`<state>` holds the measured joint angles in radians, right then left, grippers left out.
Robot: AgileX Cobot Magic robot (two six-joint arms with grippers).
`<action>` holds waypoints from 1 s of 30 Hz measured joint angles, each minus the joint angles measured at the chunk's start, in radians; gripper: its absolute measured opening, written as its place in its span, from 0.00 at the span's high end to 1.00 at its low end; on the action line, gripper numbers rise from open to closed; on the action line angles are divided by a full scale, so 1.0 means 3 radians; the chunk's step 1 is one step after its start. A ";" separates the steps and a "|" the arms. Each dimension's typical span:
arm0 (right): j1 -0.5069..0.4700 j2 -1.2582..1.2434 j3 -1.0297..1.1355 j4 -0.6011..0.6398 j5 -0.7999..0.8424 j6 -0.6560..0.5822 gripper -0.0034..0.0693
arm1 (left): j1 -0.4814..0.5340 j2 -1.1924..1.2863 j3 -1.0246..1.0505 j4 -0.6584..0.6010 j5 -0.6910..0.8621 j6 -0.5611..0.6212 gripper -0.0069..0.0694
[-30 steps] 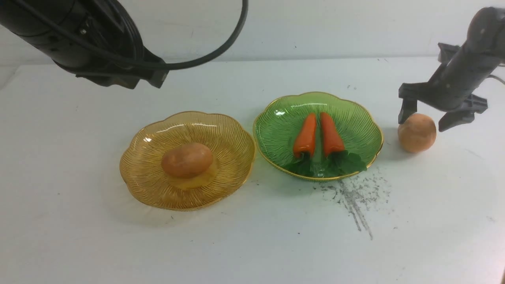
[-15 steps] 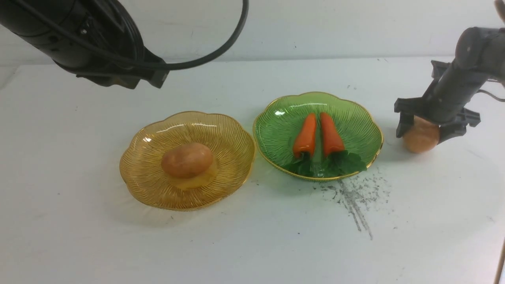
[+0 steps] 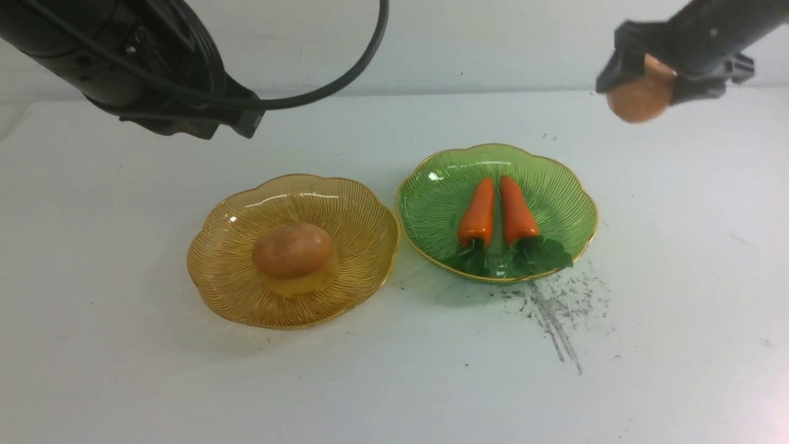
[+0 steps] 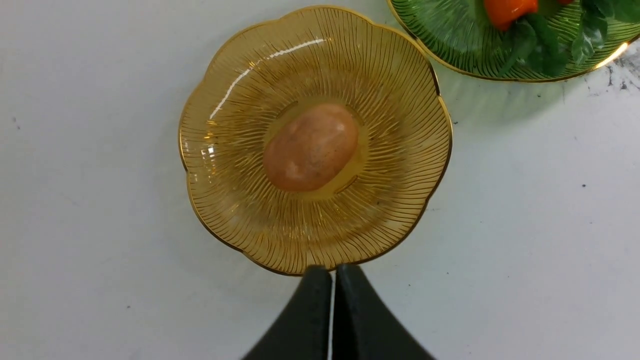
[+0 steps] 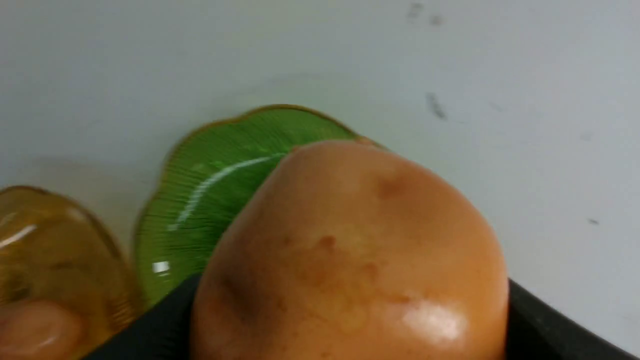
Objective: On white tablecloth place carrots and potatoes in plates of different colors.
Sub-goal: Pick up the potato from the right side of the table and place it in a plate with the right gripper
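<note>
Nearly done here: both carrots (image 3: 478, 213) lie in the green plate (image 3: 555, 185), one potato (image 3: 292, 250) sits in the amber plate (image 3: 357, 216), my right gripper (image 3: 650, 86) holds the last potato (image 3: 638, 102) clamped high over the white tablecloth (image 3: 394, 382), left gripper (image 4: 332, 310) pinched together empty, only that drop-off left.
</note>
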<state>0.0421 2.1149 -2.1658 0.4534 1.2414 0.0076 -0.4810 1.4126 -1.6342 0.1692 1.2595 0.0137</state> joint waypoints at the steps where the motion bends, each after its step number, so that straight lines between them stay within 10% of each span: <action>1: 0.0086 -0.0036 -0.0003 0.0205 0.0000 -0.0099 0.13 | 0.0000 0.0000 0.0000 0.0002 0.0000 0.0000 0.91; 14: 0.1571 0.0517 -0.0004 0.0082 -0.0324 -0.0498 0.13 | 0.0000 0.0000 0.0000 0.0098 0.0000 -0.0003 0.91; 30: 0.1741 0.0956 -0.0004 -0.0124 -0.0776 -0.0327 0.08 | 0.0000 0.0000 0.0000 0.0166 0.0000 -0.0081 0.91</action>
<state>0.5644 2.4016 -2.1669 0.4163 1.0086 -0.0906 -0.4810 1.4126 -1.6342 0.2190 1.2595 -0.0105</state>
